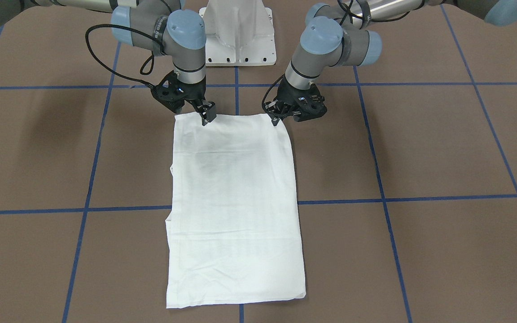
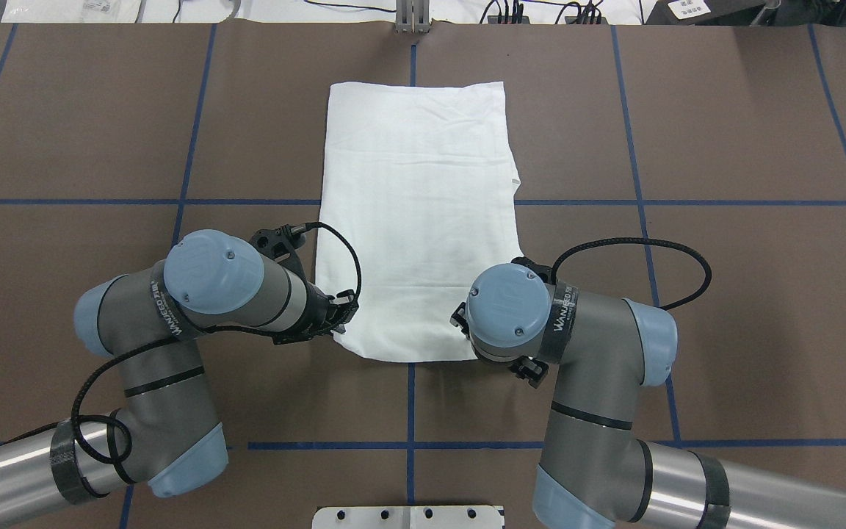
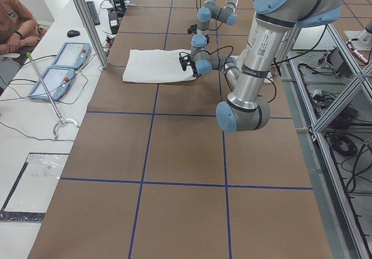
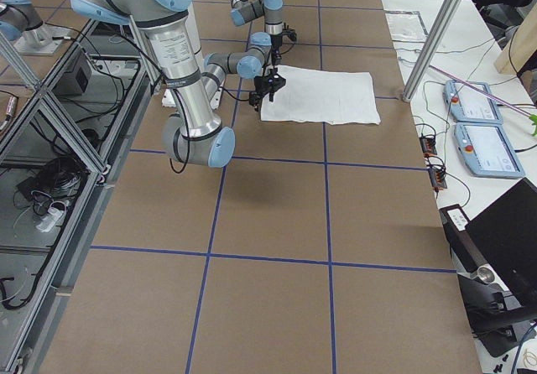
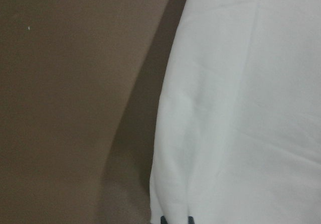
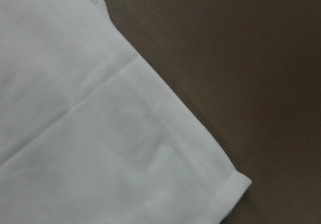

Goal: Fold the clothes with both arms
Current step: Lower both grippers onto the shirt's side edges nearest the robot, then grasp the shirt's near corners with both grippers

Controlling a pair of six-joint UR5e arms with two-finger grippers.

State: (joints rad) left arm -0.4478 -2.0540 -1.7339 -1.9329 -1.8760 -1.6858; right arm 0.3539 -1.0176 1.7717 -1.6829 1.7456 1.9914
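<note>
While the shirt (image 1: 236, 202) lies flat, left gripper (image 1: 276, 120) and right gripper (image 1: 208, 117) touch it.

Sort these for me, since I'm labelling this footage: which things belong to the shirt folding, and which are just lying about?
In the job:
- white shirt
- left gripper, at the shirt's edge nearest the robot
- right gripper, at the same edge

Lying about:
- white pedestal base
- control tablets on the side bench
- mouse
- hooked pole

Left arm (image 2: 247, 290) and right arm (image 2: 592, 330), jaws downward
</note>
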